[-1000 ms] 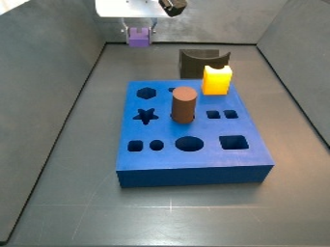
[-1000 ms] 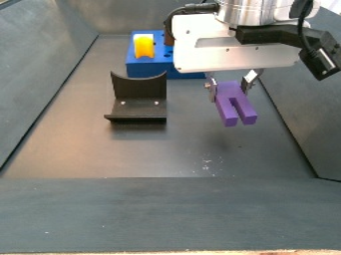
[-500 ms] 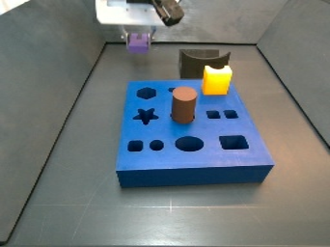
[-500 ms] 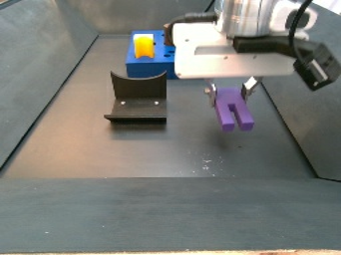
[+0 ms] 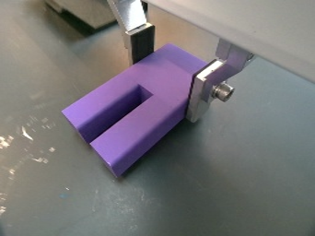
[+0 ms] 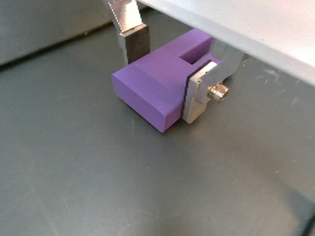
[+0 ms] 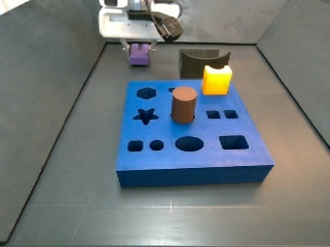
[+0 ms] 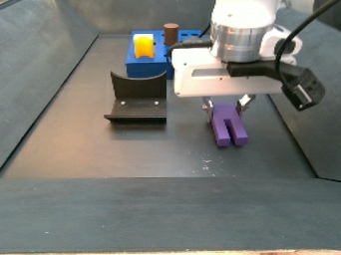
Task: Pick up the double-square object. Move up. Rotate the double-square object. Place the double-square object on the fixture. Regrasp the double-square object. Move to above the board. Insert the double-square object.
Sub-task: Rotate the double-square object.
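The silver two-finger gripper [image 5: 172, 64] squeezes one end of the small purple double-square object [image 5: 133, 106]. The block's long side sticks straight out from between the jaws (slot end farthest away), low over the grey floor [image 5: 246, 184].

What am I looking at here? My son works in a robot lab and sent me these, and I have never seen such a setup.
This is one robot arm with a two-finger gripper. Two cameras stand beside the table; two sit on the arm's wrist and look down past the fingers. The gripper is shut on a purple block, low over the dark floor beside the blue board; whether the block touches the floor I cannot tell. The board has shaped holes; a brown cylinder and a yellow block stand in it. The dark bracket beside the board is a fixture for resting pieces.
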You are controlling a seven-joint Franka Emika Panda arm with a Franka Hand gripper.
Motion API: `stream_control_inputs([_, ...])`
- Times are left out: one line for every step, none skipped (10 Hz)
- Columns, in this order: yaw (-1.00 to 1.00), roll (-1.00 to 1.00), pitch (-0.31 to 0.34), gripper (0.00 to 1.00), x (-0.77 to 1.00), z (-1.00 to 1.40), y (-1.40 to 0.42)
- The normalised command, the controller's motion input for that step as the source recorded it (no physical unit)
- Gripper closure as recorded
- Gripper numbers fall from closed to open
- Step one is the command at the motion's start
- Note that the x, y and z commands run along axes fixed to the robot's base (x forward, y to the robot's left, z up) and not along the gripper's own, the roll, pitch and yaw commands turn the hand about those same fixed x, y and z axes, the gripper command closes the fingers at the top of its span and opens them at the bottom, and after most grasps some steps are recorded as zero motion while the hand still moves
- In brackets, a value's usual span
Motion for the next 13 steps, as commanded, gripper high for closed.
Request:
stream_control_inputs([0.0,0.0,0.0,0.0,0.0,0.0,0.0])
stream_control_inputs([0.0,0.0,0.0,0.0,0.0,1.0,0.0])
stream_control_inputs([0.0,0.0,0.017,0.0,-0.01,1.0,0.0])
stream_control_inputs([-0.01,0.01,0.033,0.0,-0.01,1.0,0.0])
stream_control_inputs([-0.01,0.02,0.056,0.0,-0.01,1.0,0.0])
stream_control_inputs([-0.01,0.03,0.073,0.0,-0.01,1.0,0.0])
stream_control_inputs([-0.02,0.05,0.086,0.0,-0.02,1.0,0.01])
stream_control_inputs([-0.02,0.07,0.088,0.0,-0.02,1.0,0.01])
stream_control_inputs([-0.02,0.08,0.089,0.0,-0.03,1.0,0.01])
stream_control_inputs([-0.01,0.1,0.097,0.0,-0.03,0.91,0.01])
stream_control_inputs([-0.01,0.11,0.096,0.0,-0.03,0.78,0.0])
stream_control_inputs([1.0,0.0,0.0,0.0,0.0,0.0,0.0])
stream_control_inputs([1.0,0.0,0.0,0.0,0.0,-0.08,0.0])
